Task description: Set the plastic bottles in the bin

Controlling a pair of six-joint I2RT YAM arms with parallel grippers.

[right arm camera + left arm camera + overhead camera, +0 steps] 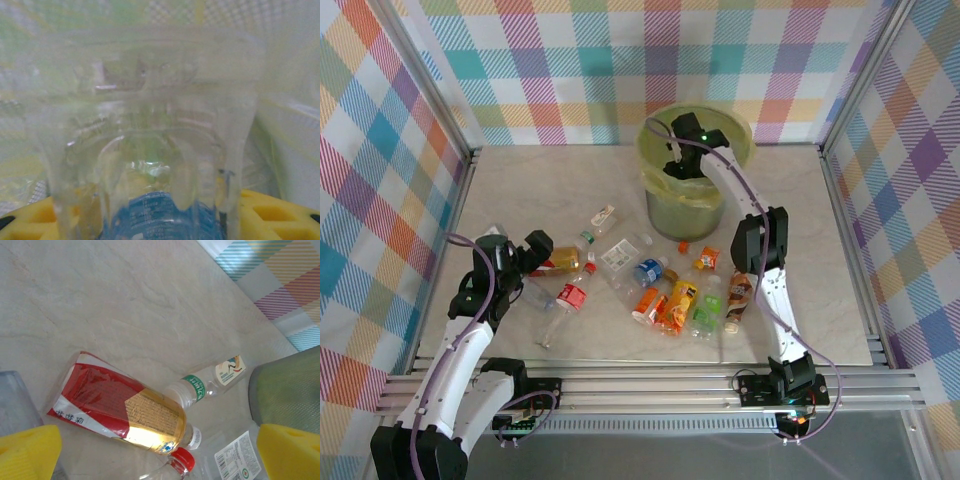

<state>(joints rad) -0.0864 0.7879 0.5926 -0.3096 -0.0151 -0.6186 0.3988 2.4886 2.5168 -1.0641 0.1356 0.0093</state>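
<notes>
Clear bottle point(145, 150) with a blue label sits base-on to the right wrist lens, clamped between the yellow pads point(280, 212) of the right gripper point(678, 150). Jaws are about half closed on it and the grip looks firm. Bag liner point(295, 140) shows all round through the plastic, so it's hanging over or just inside the mouth of the bin point(665, 210). Not released yet.

Progress: early. Roughly ten bottles point(680, 300) lie on the table point(520, 190), most in a loose heap between the two arms, on the near side of the bin. Can't see what's already in the bin. I'd call it one about to drop, nearly all left.

Left gripper point(538, 252): fully wide, holding nothing, touching nothing I can see, well above the table.
- Just ahead, between its fingers: red-and-gold bottle point(120, 410) on its side, lying crosswise, cap toward the right finger.
- Beyond that: small bottle with a green band point(205, 385). Touching it or just beside it, can't tell which.
- Off the right finger: a red cap point(182, 460) and a white-labelled bottle point(240, 455).
- Furthest out, ahead-right of the hand: the bin wall.

Red-and-gold one looks like the obvious next pick for the left. The hand would need to come down and close across its body.
</notes>
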